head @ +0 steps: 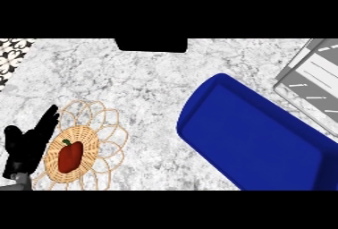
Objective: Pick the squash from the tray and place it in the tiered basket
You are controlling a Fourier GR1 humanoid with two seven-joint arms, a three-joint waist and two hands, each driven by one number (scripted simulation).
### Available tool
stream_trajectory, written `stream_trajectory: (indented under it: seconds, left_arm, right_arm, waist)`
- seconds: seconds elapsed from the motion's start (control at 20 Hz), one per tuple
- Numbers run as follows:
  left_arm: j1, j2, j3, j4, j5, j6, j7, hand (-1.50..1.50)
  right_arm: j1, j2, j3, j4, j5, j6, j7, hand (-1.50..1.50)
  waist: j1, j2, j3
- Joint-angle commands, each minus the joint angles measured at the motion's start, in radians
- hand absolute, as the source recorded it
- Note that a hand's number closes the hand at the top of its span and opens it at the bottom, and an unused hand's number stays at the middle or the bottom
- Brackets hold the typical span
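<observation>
A blue tray (257, 138) lies tilted on the right half of the marble counter, and nothing shows on the part of it that I can see. No squash is visible anywhere in the head view. A grey wire-and-slat rack (314, 76), possibly the tiered basket, sits at the upper right, cut by the view's edge. My left hand (26, 147) rests at the far left, open with fingers pointing up, holding nothing. My right hand does not show.
A round wicker mat with looped edges (105, 134) lies beside my left hand, and a red pepper (70, 156) rests at its centre. A dark rectangular opening (152, 44) is at the counter's far edge. Patterned tiles (12, 56) show at the upper left.
</observation>
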Motion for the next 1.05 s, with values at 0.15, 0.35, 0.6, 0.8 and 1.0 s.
stream_trajectory:
  seconds: [0.15, 0.35, 0.6, 0.8, 1.0]
  left_arm:
    - [0.003, -0.014, -0.004, 0.036, -0.012, 0.008, 0.015, 0.0]
    - [0.052, 0.017, 0.028, -0.006, 0.015, -0.019, 0.017, 0.0]
    - [0.07, 0.019, 0.041, -0.007, 0.028, -0.027, 0.034, 0.0]
    - [0.098, -0.003, 0.051, -0.012, 0.024, 0.003, 0.026, 0.0]
    - [0.14, 0.004, 0.067, -0.014, 0.012, 0.015, 0.015, 0.0]
  right_arm:
    - [-0.021, -0.01, -0.047, -0.108, -0.039, -0.187, 0.098, -1.5]
    - [-0.069, -0.073, -0.118, -0.148, -0.103, -0.169, 0.186, -1.5]
    - [0.001, -0.069, -0.238, -0.247, -0.245, -0.267, 0.129, -1.5]
    - [0.069, -0.03, -0.312, -0.365, -0.36, -0.291, 0.044, -1.5]
    - [0.149, -0.033, -0.376, -0.481, -0.472, -0.207, -0.042, -1.5]
  waist:
    - [-0.02, -0.004, -0.007]
    - [-0.035, -0.017, -0.007]
    - [-0.072, -0.029, -0.007]
    - [-0.112, -0.046, -0.007]
    - [-0.14, -0.056, -0.007]
